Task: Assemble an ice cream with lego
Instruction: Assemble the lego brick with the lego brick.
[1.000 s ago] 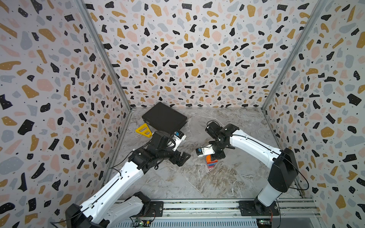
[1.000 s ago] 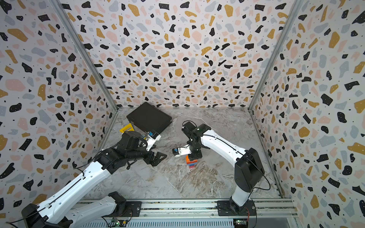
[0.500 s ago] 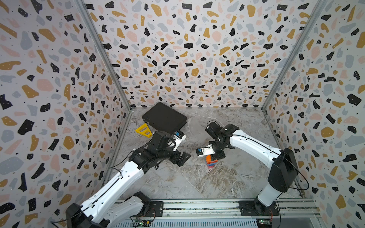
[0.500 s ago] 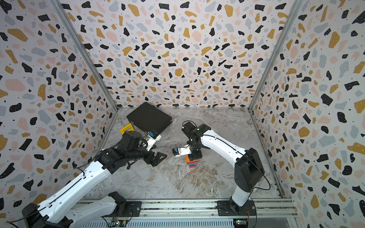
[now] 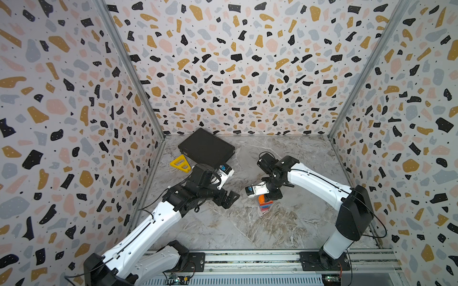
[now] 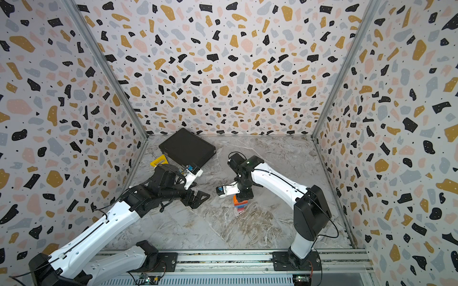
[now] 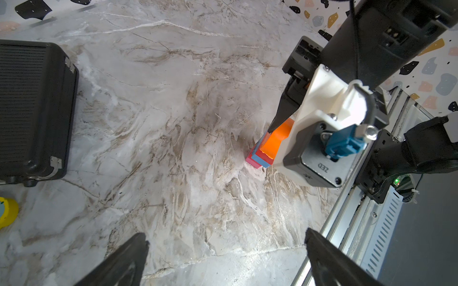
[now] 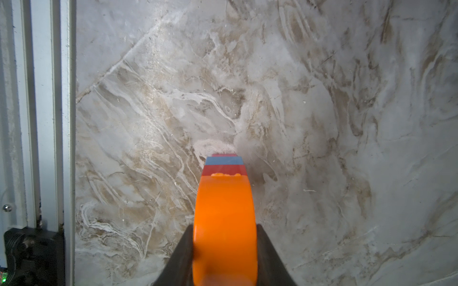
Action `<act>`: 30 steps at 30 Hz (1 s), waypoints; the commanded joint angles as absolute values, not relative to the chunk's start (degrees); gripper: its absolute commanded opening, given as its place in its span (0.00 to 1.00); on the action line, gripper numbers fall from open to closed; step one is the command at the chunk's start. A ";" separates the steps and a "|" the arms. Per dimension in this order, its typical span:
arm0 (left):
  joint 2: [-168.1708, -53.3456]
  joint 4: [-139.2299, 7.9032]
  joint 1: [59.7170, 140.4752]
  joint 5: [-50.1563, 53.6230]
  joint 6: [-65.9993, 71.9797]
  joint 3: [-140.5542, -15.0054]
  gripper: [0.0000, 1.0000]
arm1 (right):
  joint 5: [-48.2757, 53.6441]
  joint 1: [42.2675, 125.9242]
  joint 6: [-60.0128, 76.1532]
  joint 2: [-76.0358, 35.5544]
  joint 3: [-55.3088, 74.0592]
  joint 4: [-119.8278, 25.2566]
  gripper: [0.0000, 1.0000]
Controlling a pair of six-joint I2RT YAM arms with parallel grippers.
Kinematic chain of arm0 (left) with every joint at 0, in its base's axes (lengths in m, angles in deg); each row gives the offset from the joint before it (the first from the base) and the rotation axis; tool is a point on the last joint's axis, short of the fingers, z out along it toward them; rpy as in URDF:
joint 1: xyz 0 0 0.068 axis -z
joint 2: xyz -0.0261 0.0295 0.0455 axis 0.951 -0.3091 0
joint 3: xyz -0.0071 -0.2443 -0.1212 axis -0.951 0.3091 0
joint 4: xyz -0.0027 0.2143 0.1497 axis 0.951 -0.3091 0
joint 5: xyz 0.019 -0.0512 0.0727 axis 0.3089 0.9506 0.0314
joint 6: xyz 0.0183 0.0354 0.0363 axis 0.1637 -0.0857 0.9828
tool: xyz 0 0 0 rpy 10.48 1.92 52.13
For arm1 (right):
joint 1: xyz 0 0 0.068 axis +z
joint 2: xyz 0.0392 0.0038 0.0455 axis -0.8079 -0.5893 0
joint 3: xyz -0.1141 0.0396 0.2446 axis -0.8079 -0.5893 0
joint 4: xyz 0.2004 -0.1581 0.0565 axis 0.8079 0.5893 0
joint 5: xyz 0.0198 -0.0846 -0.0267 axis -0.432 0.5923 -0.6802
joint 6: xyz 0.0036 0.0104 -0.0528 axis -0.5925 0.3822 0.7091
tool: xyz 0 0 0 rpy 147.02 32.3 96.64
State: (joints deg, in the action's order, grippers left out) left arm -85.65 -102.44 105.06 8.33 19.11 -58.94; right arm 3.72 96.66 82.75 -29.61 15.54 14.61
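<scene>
Your right claw (image 8: 224, 226) is pinching the ice cream (image 8: 224, 198) by its orange dome (image 8: 224, 210), one dark finger (image 8: 182, 255) pressed flat on each side of the smooth, glossy, rounded plastic. The ice cream stands upright near the middle of the table (image 5: 247, 230), its pink foot down on the grey, brown-veined, marble-look top. Under the dome you see flat, square-edged layers: red, then light blue, then a strip of pink-red. In the right wrist view they shrink to thin bands, and you cannot tell how the narrow lower part is built. In both top views the claw and its white camera mount (image 5: 256, 190) cover most of the dome, so little of the ice cream (image 5: 265, 203) (image 6: 241, 204) shows there: an orange sliver and a few coloured edges. Studs can't be made out. Your left claw (image 7: 226, 235) is spread wide with nothing between its wedge-shaped black fingers (image 7: 124, 262), whose bases are cut off at the edge of the view; it hangs low over the table, well apart from the ice cream. At the back left of the table lies a black case (image 5: 207, 148) with a ribbed lid, rounded corners and small metal latches, partly cropped in the left wrist view. Just beside it sits a yellow triangle (image 5: 180, 163), an open plastic frame. A rounded yellow thing (image 7: 7, 210) at the edge of the left wrist view is too cropped to identify
</scene>
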 commanded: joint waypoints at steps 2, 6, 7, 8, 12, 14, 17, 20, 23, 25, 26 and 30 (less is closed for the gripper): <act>-85.86 -101.32 104.63 9.19 19.44 -58.93 0.99 | 7.15 96.97 83.36 -35.08 12.01 16.80 0.15; -85.88 -101.35 104.62 9.19 19.50 -58.90 1.00 | 6.74 96.96 83.03 -34.50 12.53 16.86 0.18; -85.86 -101.34 104.69 9.19 19.51 -58.90 1.00 | 6.45 96.96 83.00 -34.27 12.68 16.89 0.20; -85.87 -101.31 104.63 9.19 19.45 -58.93 0.99 | 6.21 96.96 82.78 -34.07 12.90 16.82 0.22; -85.87 -101.37 104.68 9.09 19.43 -58.90 1.00 | 5.30 96.96 82.10 -32.34 13.64 15.79 0.32; -85.87 -101.40 104.66 9.10 19.42 -58.92 0.99 | 5.03 96.92 81.88 -31.30 13.79 15.20 0.35; -85.78 -101.40 104.61 9.02 19.45 -58.90 1.00 | 4.29 96.71 81.51 -29.67 13.85 14.51 0.38; -85.79 -101.49 104.61 8.93 19.55 -58.95 0.99 | 3.33 96.52 81.23 -28.05 14.00 14.00 0.41; -85.75 -101.49 104.67 8.93 19.58 -58.90 1.00 | 2.74 96.35 80.98 -26.70 14.35 13.90 0.43; -85.72 -101.49 104.65 8.93 19.58 -58.92 0.99 | 2.65 96.34 80.91 -26.05 14.52 13.89 0.45; -85.70 -101.47 104.66 8.93 19.59 -58.91 0.99 | 2.64 96.34 80.91 -25.67 14.62 13.88 0.45; -85.63 -101.46 104.64 8.93 19.58 -58.96 0.99 | 2.69 96.31 80.47 -24.16 15.14 13.90 0.47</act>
